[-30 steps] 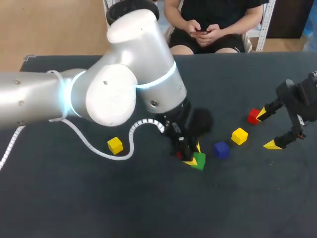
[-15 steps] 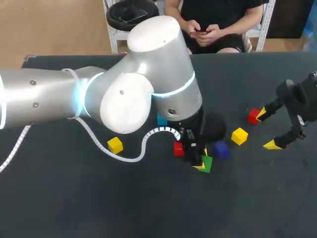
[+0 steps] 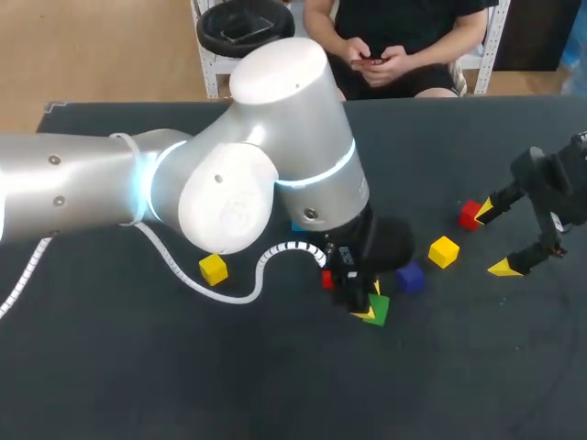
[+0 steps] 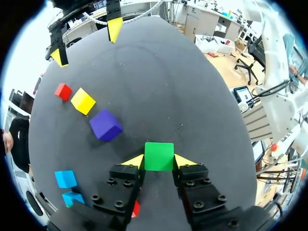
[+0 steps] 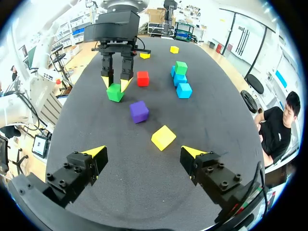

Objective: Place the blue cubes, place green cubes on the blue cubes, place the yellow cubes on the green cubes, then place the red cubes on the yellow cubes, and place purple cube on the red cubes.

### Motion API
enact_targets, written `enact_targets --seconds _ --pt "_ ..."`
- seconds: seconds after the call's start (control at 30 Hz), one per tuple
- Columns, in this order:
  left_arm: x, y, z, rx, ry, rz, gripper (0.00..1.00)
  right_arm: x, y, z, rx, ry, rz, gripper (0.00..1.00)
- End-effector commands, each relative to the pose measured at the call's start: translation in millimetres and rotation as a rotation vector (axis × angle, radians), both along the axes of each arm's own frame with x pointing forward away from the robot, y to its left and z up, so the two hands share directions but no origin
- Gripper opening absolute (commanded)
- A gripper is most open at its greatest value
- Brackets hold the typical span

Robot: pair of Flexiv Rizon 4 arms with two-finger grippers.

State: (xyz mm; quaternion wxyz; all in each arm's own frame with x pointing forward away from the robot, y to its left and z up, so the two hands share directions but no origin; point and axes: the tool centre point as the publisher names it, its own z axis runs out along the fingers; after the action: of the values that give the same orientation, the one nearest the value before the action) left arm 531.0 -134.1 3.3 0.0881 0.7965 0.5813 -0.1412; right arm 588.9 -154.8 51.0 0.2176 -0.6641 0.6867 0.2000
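Note:
My left gripper (image 3: 369, 302) is shut on a green cube (image 4: 159, 155), held low over the table's middle; from the right wrist view the same green cube (image 5: 114, 92) sits between its yellow tips. Just beyond it lies a purple cube (image 3: 410, 275), then a yellow cube (image 3: 443, 250) and a red cube (image 3: 470, 214). Another red cube (image 5: 142, 78) lies beside the left gripper. Three light blue cubes (image 5: 184, 90) stand close together, with a second green cube (image 5: 181, 67) on top of them. My right gripper (image 3: 493, 238) stands open at the right, its far fingertip beside the red cube.
A lone yellow cube (image 3: 213, 269) lies at the middle left beside the left arm's white cable. One more yellow cube shows far off behind the left gripper. The bulky left arm (image 3: 229, 174) hides much of the table's middle.
The left arm has barely moved with the green cube in its gripper. The right arm has not moved.

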Motion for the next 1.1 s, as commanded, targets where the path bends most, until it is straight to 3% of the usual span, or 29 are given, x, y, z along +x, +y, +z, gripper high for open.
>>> enact_targets --seconds 0.03,0.1,0.13,0.17,0.2,0.4,0.6,0.7,0.83,0.97,1.1 --pt "1.4 0.0 -0.6 0.003 0.002 -0.003 0.36 0.7 0.1 -1.0 0.002 0.000 0.001 1.00" --pt "1.8 0.4 -0.2 0.002 0.002 -0.004 0.43 0.7 0.1 -1.0 0.002 0.000 0.001 1.00" --pt "2.0 0.6 0.0 0.002 0.002 -0.004 0.57 0.7 0.1 -1.0 0.002 0.000 0.001 1.00" --pt "2.3 0.6 0.4 0.003 0.002 -0.004 0.85 0.7 0.1 -1.0 0.002 0.000 0.001 1.00" --pt "2.6 0.7 0.8 0.003 0.003 -0.004 1.00 0.7 0.1 -1.0 0.002 0.000 0.001 1.00" --pt "3.8 4.0 12.0 -0.028 0.003 0.002 1.00 0.7 0.1 -1.0 0.002 0.000 0.001 1.00" --pt "3.9 22.7 47.5 -0.136 0.013 -0.058 1.00 0.7 0.1 -1.0 0.002 0.000 0.001 1.00" --pt "6.5 38.9 61.6 -0.156 0.023 -0.054 1.00 0.7 0.1 -1.0 0.002 0.000 0.001 1.00" --pt "13.5 67.1 76.9 -0.211 0.007 0.022 1.00 0.7 0.1 -1.0 0.002 0.000 0.001 1.00" --pt "20.9 91.6 85.9 -0.198 -0.017 0.143 1.00 0.7 0.1 -1.0 0.002 0.000 0.001 1.00" --pt "28.6 114.6 92.7 -0.232 -0.041 0.239 1.00 0.7 0.1 -1.0 0.002 0.000 0.001 1.00"
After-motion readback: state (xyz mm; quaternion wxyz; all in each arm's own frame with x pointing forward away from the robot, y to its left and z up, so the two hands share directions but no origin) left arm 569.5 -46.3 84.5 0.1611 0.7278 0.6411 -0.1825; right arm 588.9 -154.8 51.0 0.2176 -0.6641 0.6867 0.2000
